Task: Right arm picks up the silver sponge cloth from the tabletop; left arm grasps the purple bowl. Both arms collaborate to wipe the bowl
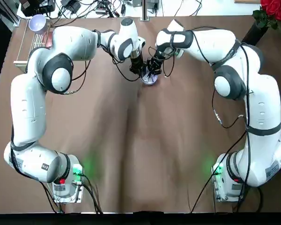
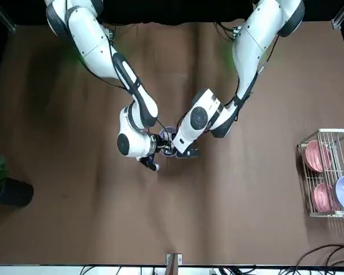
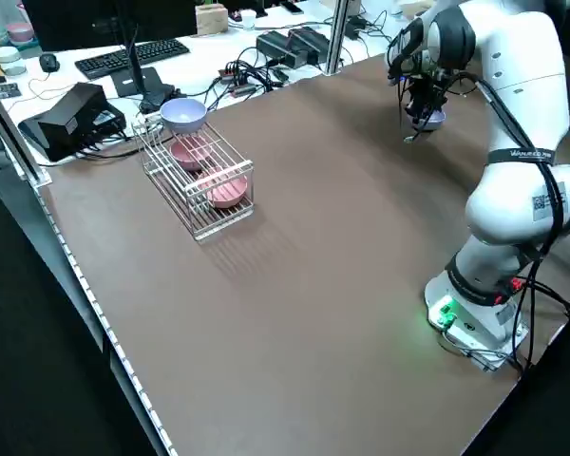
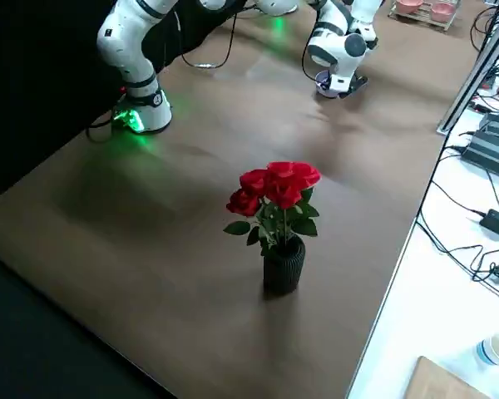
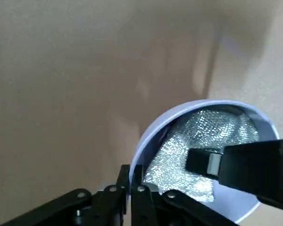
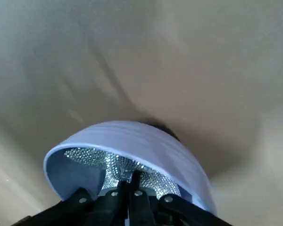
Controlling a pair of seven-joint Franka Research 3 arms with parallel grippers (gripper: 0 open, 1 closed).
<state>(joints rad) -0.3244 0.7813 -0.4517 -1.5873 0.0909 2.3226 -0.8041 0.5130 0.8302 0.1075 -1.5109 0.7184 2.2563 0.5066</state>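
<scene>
**Fig.: Bowl rim gripped by L, sponge cloth pressed inside by R, far-centre of table**

In the L wrist view, the silver sponge cloth (image 5: 203, 132) is seen spread within the purple bowl (image 5: 193, 104); in the top view, it is hidden by the grippers. The L gripper (image 5: 130, 181) is closed on the bowl's rim; the R gripper (image 6: 131, 186) is closed on the cloth, its fingers inside the bowl. The bowl's outer wall is shown by the R wrist view. Whether the tabletop (image 1: 145, 168) is touched by the bowl can't be told.

The bowl is held between the arms, well apart from the far edge. Open room is left on the near side, btwn. the arm bases, and also btwn. the bowl and the wire rack (image 3: 198, 228), far L, near the table edge.

Containers: in the rack, two pink dishes (image 3: 228, 192) and a second lavender bowl (image 3: 183, 114) are held. Red flowers (image 4: 283, 183) are borne by a dark ribbed vase (image 4: 284, 270), far R, seen whole in the R side view. Beyond the far edge, a paper cup (image 4: 496, 349) and a board (image 4: 441, 382) are shown there in full or part.
</scene>
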